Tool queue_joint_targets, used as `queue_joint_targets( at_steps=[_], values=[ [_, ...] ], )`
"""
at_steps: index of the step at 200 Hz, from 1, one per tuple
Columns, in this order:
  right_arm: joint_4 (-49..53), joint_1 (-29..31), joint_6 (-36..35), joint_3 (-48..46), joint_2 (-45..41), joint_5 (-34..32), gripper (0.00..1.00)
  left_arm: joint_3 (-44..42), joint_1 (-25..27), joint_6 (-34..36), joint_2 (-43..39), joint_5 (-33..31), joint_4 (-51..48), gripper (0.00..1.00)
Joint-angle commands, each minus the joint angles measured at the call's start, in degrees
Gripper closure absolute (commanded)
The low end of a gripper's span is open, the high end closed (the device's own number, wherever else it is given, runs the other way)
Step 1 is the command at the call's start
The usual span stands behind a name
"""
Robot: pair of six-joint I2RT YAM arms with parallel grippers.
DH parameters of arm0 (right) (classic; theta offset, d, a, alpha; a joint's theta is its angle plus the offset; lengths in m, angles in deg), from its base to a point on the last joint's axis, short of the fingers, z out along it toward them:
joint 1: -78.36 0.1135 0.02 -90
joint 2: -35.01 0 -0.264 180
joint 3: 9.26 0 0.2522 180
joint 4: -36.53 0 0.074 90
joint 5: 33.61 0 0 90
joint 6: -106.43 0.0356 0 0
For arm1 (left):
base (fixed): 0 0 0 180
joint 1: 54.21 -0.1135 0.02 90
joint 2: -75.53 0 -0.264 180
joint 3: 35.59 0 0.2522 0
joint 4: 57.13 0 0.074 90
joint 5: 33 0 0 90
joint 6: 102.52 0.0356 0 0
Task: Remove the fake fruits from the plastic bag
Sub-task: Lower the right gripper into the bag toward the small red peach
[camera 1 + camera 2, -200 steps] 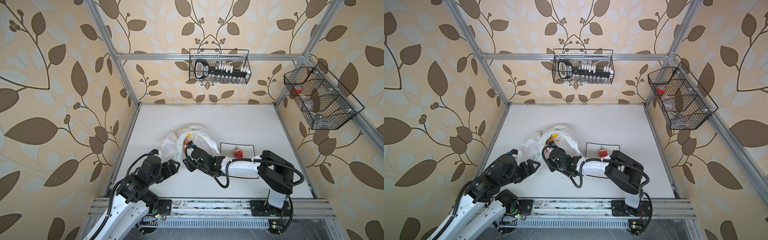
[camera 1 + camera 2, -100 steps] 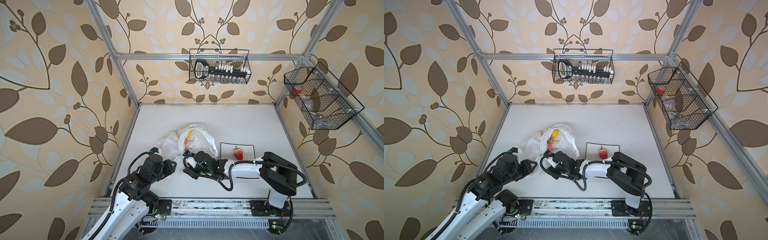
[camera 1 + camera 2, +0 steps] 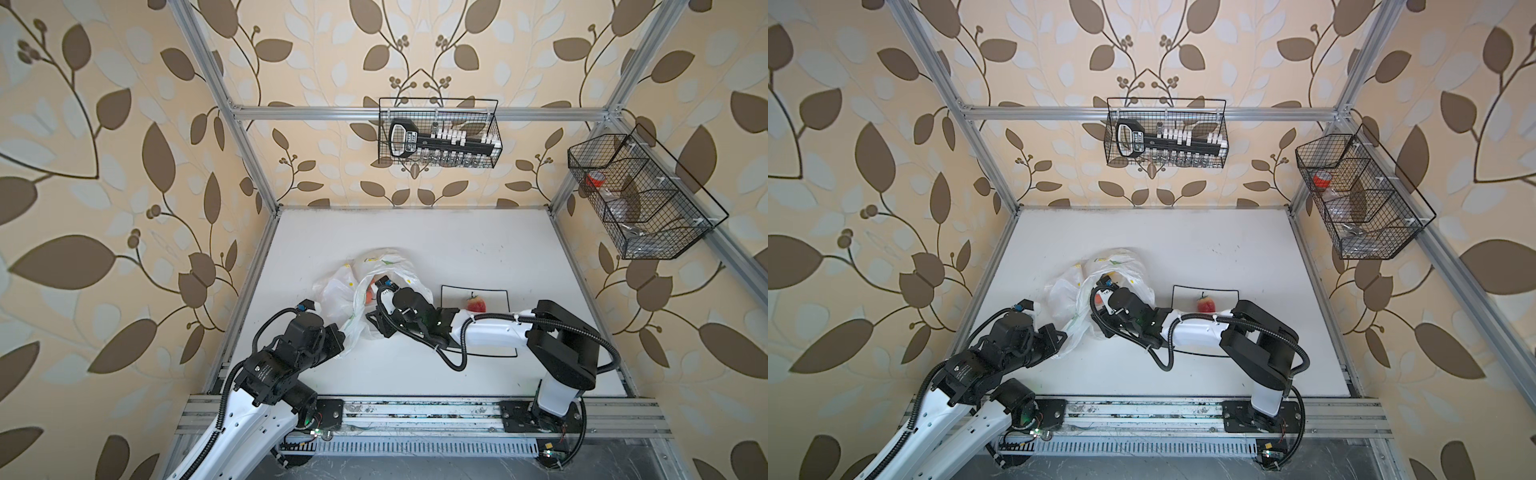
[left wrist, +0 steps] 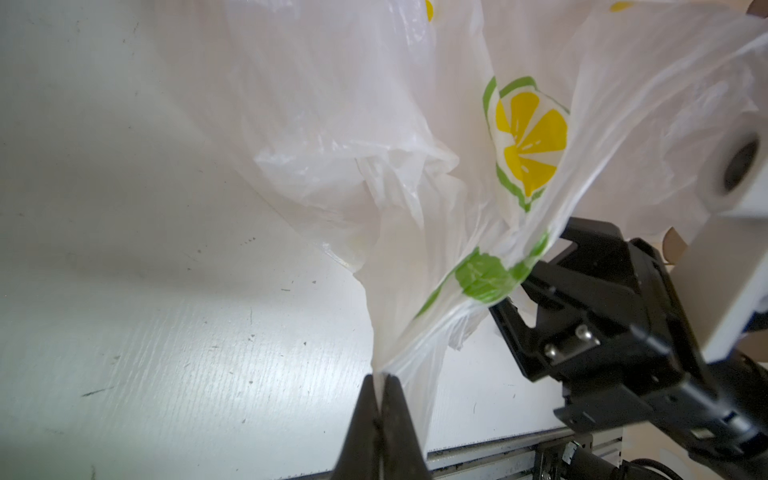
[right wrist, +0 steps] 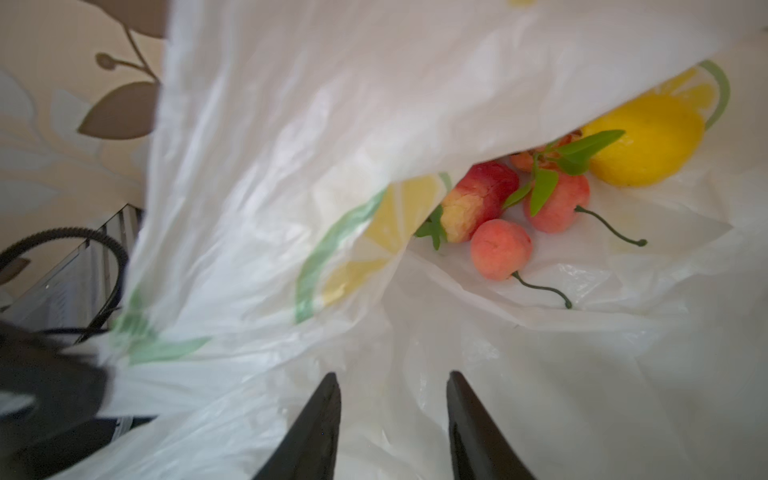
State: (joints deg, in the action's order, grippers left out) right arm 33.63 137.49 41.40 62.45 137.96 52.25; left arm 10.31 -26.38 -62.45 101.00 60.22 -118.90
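Note:
The plastic bag (image 3: pixel 357 286) lies crumpled at the table's centre-left in both top views, its mouth facing right. My left gripper (image 4: pixel 380 378) is shut on a pinch of the bag's near edge (image 3: pixel 1073 328). My right gripper (image 5: pixel 392 376) is open, its fingers inside the bag's mouth and held above the table, holding nothing. Ahead of it in the bag lie fake fruits: a yellow lemon (image 5: pixel 648 141), a strawberry (image 5: pixel 478 199) and two stemmed apples (image 5: pixel 500 249). One more red fruit (image 3: pixel 476 304) sits on the square plate (image 3: pixel 453 297).
The right arm (image 3: pixel 490 332) lies low over the plate's front half. A wire basket (image 3: pixel 438 133) hangs on the back wall and another (image 3: pixel 640 199) on the right wall. The metal rail (image 3: pixel 415 415) runs along the table's front edge.
The left gripper has moved in to the bag's near edge and shut on it, pulling the plastic taut. The right gripper has shifted at the bag's mouth, its jaws slightly narrower.

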Motion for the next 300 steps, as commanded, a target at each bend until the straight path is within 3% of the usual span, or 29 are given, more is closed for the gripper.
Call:
queue_joint_targets(
  at_steps=[1, 72, 237, 262, 300],
  values=[
    [0.7, 0.1, 7.6, 2.5, 2.3, -7.6, 0.58, 1.1, 0.5, 0.5, -0.6, 1.2, -0.7, 1.00],
    [-0.8, 0.1, 15.8, 9.0, 10.3, -15.7, 0.57, 1.4, 0.6, 0.5, -1.3, 2.9, -0.8, 1.00],
    [4.6, -0.3, 12.4, 25.7, 28.1, -19.8, 0.46, 3.4, 0.6, 2.3, 0.5, 5.7, -1.3, 1.00],
    [5.9, -0.3, 11.6, 27.7, 30.0, -18.6, 0.48, 3.2, 0.5, 2.3, 0.5, 5.6, -1.0, 1.00],
    [6.5, -0.4, 11.1, 27.3, 29.0, -18.6, 0.59, 3.2, 0.5, 2.1, 0.2, 5.1, -1.3, 1.00]
  ],
)
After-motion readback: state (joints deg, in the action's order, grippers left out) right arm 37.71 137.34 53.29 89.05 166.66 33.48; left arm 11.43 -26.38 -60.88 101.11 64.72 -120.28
